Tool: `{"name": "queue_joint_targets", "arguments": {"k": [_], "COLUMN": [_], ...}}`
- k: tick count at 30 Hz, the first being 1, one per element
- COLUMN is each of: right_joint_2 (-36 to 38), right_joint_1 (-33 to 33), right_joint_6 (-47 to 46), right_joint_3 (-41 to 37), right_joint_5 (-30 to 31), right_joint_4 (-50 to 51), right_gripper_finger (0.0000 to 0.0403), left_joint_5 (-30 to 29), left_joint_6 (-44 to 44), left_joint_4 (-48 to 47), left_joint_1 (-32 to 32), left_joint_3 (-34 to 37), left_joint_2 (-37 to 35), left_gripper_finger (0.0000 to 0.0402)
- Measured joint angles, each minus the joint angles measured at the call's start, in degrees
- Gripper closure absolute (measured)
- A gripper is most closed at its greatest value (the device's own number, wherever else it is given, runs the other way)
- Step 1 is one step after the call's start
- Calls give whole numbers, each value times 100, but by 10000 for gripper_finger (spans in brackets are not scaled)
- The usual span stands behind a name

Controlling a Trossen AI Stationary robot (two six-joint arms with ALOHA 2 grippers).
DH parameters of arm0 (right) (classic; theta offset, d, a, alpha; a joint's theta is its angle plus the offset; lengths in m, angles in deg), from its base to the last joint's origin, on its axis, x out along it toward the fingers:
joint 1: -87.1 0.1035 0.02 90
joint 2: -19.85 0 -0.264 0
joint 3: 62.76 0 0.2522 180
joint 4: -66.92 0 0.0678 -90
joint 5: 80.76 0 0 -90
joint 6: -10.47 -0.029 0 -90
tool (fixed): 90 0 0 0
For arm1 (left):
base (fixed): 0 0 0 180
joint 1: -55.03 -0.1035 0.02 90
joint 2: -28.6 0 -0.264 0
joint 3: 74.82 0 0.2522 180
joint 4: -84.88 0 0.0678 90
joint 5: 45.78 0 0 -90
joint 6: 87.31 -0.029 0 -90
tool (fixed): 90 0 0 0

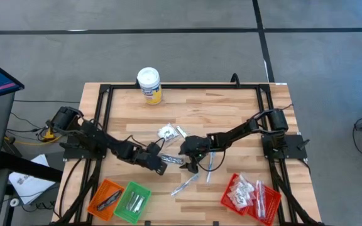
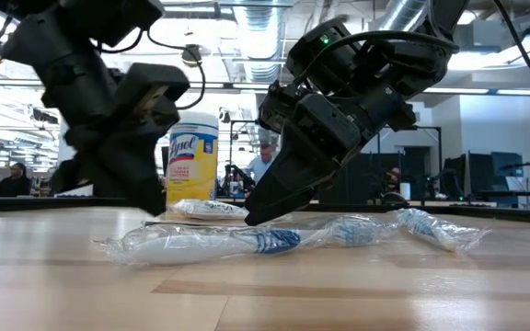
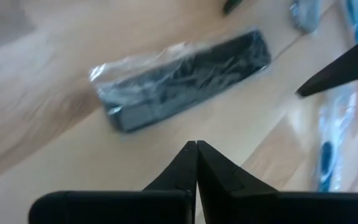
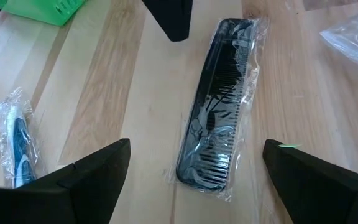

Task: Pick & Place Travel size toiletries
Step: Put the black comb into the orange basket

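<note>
I see the comb [image 4: 219,102] mid-table between both grippers, 3 baskets [image 1: 251,196] along the front edge, the canister [image 1: 149,85] behind.

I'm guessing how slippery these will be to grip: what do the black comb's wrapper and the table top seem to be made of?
The black comb looks like hard, glossy plastic, sealed in a thin clear film wrapper that crinkles and shows white glare. The table top looks like pale wood in joined strips, with visible grain and a smooth, slightly satin finish; whether it is solid wood or laminate is unclear.

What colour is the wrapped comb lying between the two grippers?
Black, in clear plastic wrap: the comb shows best in the right wrist view.
</note>
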Motion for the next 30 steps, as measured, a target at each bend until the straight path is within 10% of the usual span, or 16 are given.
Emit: {"name": "queue_joint_targets", "arguments": {"k": [30], "right_joint_2": [-15], "right_joint_1": [-26], "right_joint_6": [-3], "right_joint_3": [-11], "right_joint_5": [33], "right_joint_4": [-118], "right_gripper_finger": [40], "left_joint_5": [-215], "left_joint_6": [167], "left_joint_4": [-264], "left_joint_1": [-21], "left_joint_3": [-4], "left_joint_2": [113], "left_gripper_finger": [401]}}
